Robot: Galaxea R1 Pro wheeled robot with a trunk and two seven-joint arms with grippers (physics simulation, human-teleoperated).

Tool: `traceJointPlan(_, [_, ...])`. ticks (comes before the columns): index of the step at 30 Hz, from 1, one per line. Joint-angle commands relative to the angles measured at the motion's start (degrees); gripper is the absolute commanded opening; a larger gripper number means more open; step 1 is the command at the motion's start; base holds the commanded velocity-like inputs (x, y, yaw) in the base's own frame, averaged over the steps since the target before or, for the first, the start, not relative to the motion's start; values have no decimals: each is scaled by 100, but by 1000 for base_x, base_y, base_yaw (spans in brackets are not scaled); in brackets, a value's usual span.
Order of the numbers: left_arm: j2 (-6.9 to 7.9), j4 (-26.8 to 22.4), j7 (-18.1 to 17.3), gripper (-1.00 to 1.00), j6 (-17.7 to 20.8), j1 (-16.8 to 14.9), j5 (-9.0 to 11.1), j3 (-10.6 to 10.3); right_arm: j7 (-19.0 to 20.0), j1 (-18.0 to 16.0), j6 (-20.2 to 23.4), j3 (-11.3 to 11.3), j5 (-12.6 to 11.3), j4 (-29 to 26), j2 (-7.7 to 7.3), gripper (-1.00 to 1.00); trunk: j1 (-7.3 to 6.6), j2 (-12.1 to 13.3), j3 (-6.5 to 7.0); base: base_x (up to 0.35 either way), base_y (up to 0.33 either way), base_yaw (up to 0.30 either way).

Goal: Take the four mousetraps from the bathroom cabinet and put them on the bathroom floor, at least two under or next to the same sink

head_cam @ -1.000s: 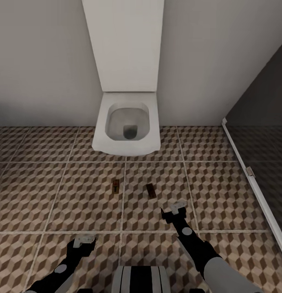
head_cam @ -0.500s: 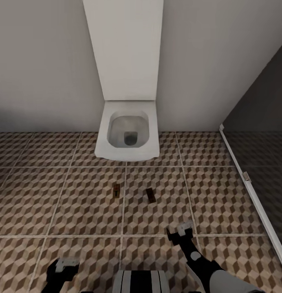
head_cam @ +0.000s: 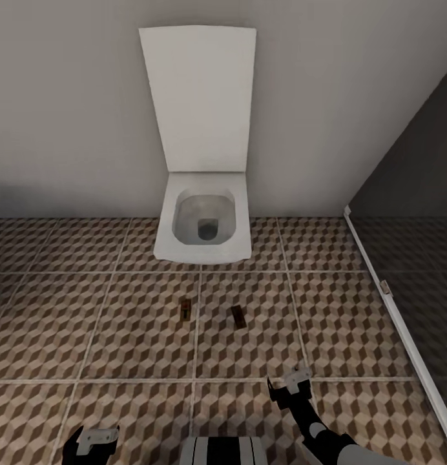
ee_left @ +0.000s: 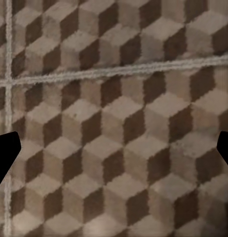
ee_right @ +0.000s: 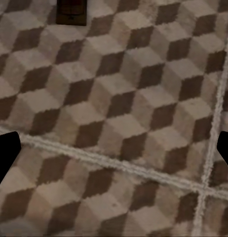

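Both arms hang low at the head view's near edge. The left gripper (head_cam: 94,439) sits at about 7 o'clock, the right gripper (head_cam: 296,381) at about 5 o'clock, reaching farther forward on its dark forearm. Each gripper's fingers are spread wide apart, holding nothing.

We can read no text, label, brand, number or sign on anything here; the surfaces we see carry only plain colour or pattern.
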Motion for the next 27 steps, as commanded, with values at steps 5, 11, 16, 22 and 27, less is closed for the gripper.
traceJointPlan(5, [2, 5, 47, 100, -41, 31, 4, -52, -59, 117, -42, 16, 57, 17, 2, 100, -111, 201, 134, 0, 0, 0])
traceJointPlan(11, [-5, 168, -21, 100, -54, 44, 4, -52, -59, 212, -58, 16, 59, 20, -1, 100, -243, 442, 297, 0, 0, 0])
traceJointPlan(16, [-15, 304, -110, 100, -56, 46, 4, -50, -59, 284, -61, 16, 57, 21, 0, 100, -353, 642, 432, 0, 0, 0])
traceJointPlan(22, [-25, 352, -139, 100, -57, 47, 4, -49, -59, 304, -61, 16, 57, 21, 1, 100, -484, 883, 595, 0, 0, 0])
traceJointPlan(27, [-31, 370, -148, 100, -57, 47, 8, -49, -59, 309, -62, 12, 63, 21, -9, 100, -594, 1083, 731, 0, 0, 0])
